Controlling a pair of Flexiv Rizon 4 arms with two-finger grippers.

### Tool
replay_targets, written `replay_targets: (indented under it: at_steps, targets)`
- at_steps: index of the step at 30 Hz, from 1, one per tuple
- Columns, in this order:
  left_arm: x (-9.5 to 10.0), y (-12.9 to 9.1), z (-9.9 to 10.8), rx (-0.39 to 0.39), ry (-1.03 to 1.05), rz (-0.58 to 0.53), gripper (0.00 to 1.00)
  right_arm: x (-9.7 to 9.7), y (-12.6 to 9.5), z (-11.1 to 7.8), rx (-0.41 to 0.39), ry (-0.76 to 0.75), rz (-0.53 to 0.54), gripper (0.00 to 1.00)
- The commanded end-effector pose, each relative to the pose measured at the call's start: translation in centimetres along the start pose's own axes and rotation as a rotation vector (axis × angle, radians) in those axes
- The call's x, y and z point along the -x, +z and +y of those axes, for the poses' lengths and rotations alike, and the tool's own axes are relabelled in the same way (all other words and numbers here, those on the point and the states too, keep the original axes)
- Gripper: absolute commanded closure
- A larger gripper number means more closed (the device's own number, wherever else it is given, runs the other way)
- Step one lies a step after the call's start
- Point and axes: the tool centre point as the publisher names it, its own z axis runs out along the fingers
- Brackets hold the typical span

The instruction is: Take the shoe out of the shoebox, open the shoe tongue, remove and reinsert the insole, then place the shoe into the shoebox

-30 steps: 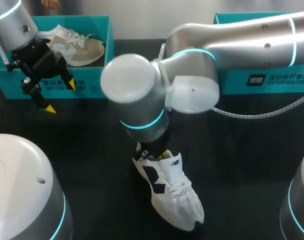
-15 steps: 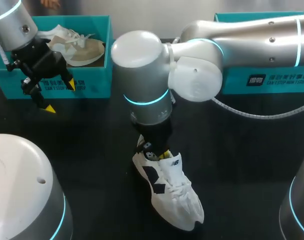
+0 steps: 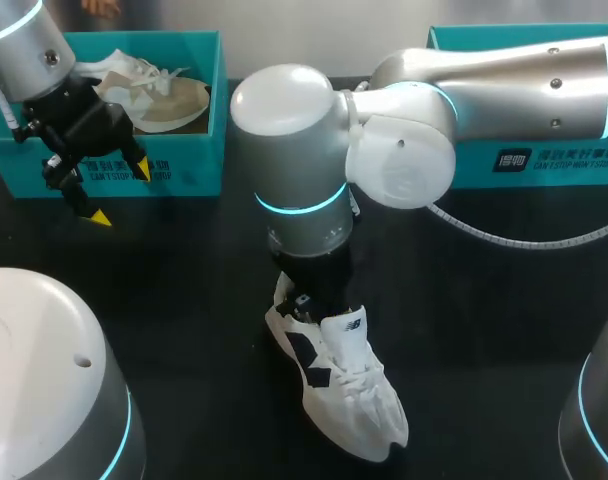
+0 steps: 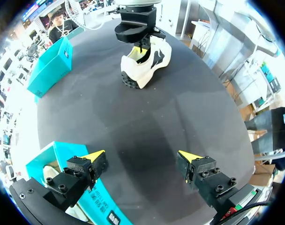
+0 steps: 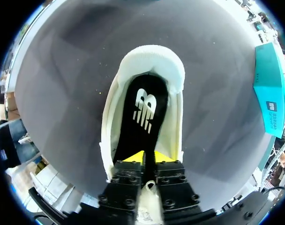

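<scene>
Black table [image 3: 184, 300]: our right gripper [image 5: 143, 157] narrow, pinching tongue [image 5: 148, 197] of white shoe [image 3: 349, 400] at 6 o'clock. Our left gripper [image 3: 121, 192] wide, hovering at 10 o'clock beside teal box [image 3: 199, 150].

1. The left shoebox [image 3: 199, 150] has dark letters on its front wall, too small to read.
2. The right shoebox [image 3: 574, 165] has a dark label and dark letters, also too small.
3. The black insole [image 5: 141, 119] inside the shoe [image 5: 152, 61] has a white logo.
</scene>
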Motion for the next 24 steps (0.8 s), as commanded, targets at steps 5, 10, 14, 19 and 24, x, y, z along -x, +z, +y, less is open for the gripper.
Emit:
replay_targets:
  at_steps: [5, 10, 14, 19, 24]
  targets:
    - [-0.1, 0.0, 0.0, 0.003, 0.000, -0.001, 0.00, -0.7, 0.0, -0.3, -0.011, -0.029, 0.010, 0.00]
    - [-0.1, 0.0, 0.0, 0.003, 0.000, -0.001, 0.00, -0.9, -0.2, -0.5, -0.004, -0.039, -0.008, 0.00]
    - [-0.1, 0.0, 0.0, 0.003, 0.000, -0.001, 0.00, -1.0, -0.8, -0.3, -0.002, -0.059, -0.034, 0.00]
    - [-0.1, 0.0, 0.0, 0.003, 0.000, -0.001, 0.00, -1.1, -1.1, 0.1, 0.005, -0.071, -0.050, 0.00]
    - [-0.1, 0.0, 0.0, 0.003, 0.000, -0.001, 0.00, -1.0, -1.0, -0.3, -0.002, -0.052, -0.052, 0.00]
